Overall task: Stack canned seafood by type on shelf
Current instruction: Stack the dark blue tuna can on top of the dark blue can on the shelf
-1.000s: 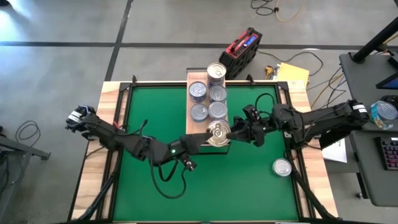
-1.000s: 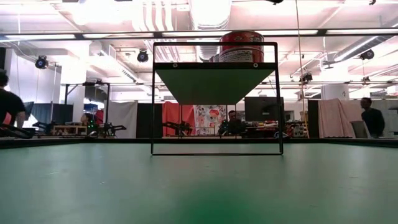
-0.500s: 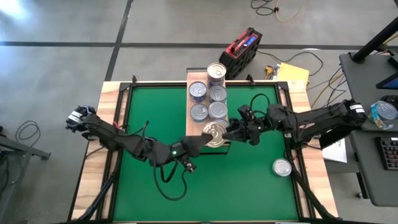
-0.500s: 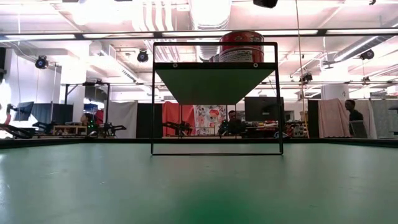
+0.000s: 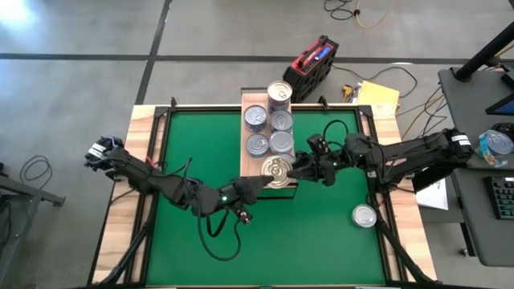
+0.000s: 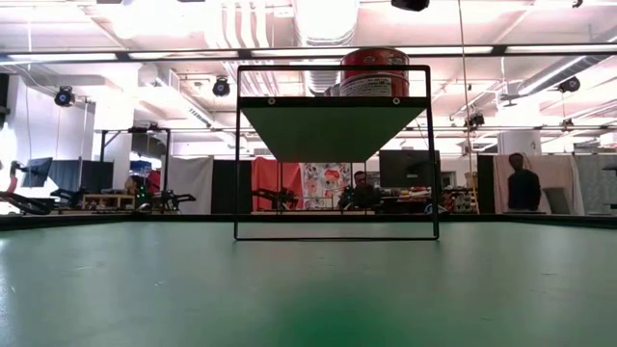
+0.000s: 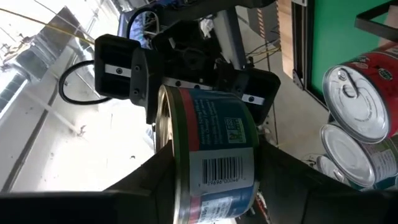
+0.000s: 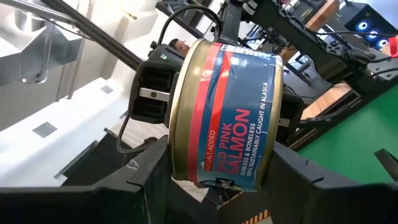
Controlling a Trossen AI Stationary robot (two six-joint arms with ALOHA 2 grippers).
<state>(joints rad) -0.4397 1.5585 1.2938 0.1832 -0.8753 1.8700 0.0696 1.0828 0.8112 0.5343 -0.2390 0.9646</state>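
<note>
Both grippers meet over the near end of the shelf (image 5: 255, 105). The left gripper (image 5: 259, 184) and the right gripper (image 5: 299, 167) each have jaws clamped on one salmon can (image 5: 278, 171), held above the counter (image 5: 201, 144).

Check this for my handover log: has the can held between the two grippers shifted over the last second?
Yes. The can moved slightly left and toward the stacked cans on the shelf.

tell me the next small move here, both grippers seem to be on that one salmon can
Probably one side should let go. The left gripper and right gripper both clamp the salmon can above the near end of the shelf; if this is a handover, the right opening would leave the left to place it.
</note>
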